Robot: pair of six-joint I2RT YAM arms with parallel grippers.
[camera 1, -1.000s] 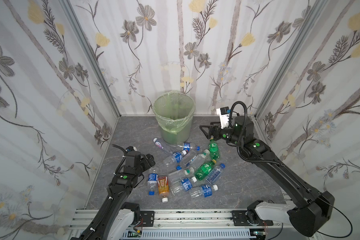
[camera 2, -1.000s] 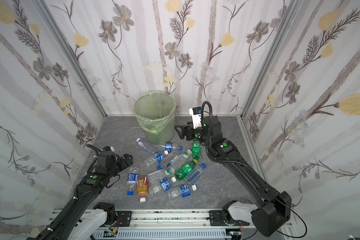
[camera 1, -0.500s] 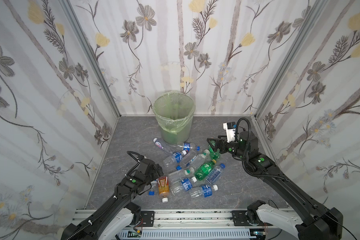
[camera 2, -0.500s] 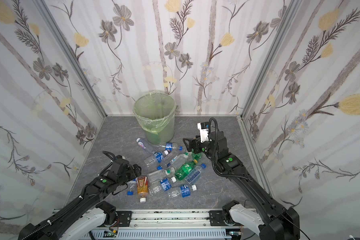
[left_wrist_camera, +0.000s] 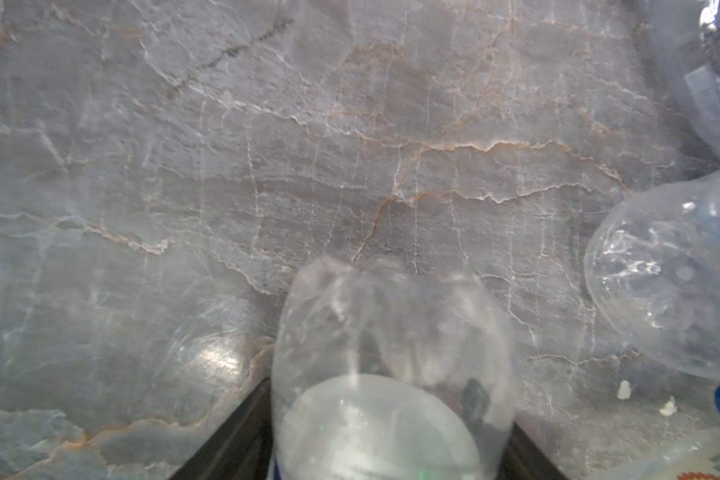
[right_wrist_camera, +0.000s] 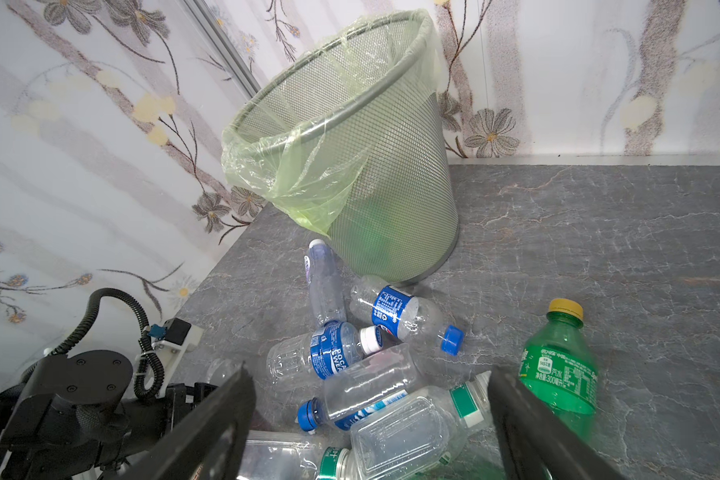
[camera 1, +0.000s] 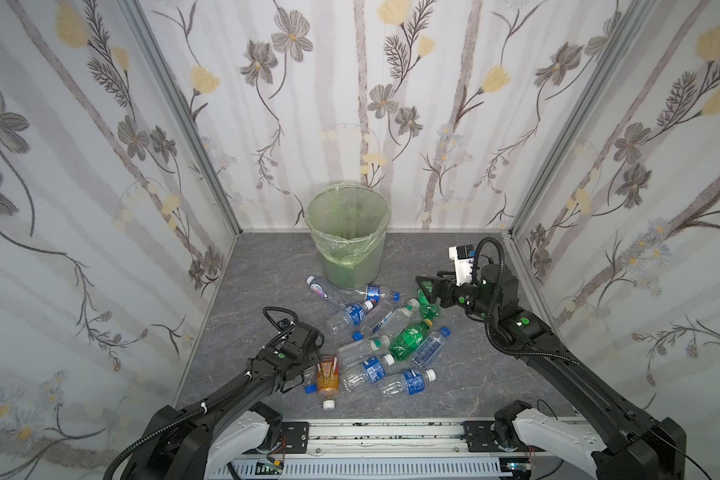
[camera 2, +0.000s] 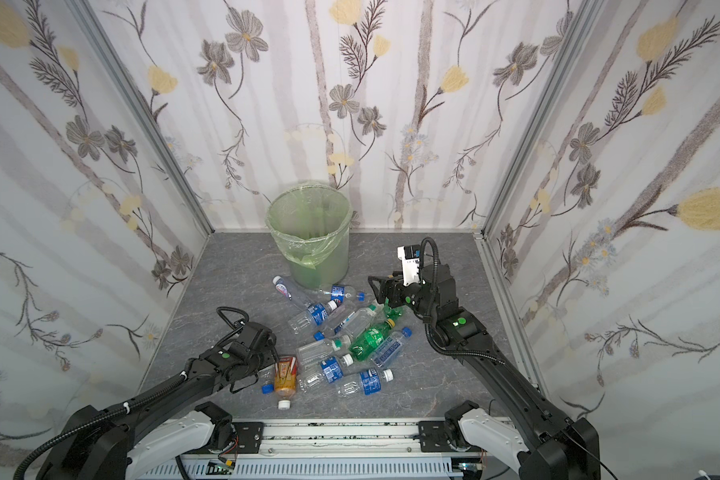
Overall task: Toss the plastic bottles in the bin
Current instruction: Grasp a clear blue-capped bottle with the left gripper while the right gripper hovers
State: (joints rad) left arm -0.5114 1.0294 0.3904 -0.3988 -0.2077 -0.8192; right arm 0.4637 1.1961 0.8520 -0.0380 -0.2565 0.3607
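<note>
At the left edge of the pile (camera 1: pixel 410 334), with left fingers (left_wrist_camera: pixel 242 432) pinching a clear bottle (left_wrist_camera: pixel 391 332) on the tabletop (left_wrist_camera: pixel 350 124) and right fingers (right_wrist_camera: pixel 225 407) spread, best lift straight up before swinging to the far bin (camera 1: pixel 350 266).

Grey marbled tabletop (camera 1: pixel 267 266): bin (camera 1: pixel 352 257) upright, plastic bottles (camera 1: pixel 410 338) strewn beside it.

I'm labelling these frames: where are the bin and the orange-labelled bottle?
bin (camera 1: pixel 350 266): in a top view, on its front wall.
orange-labelled bottle (camera 1: pixel 328 370): in a top view, on its label.
</note>
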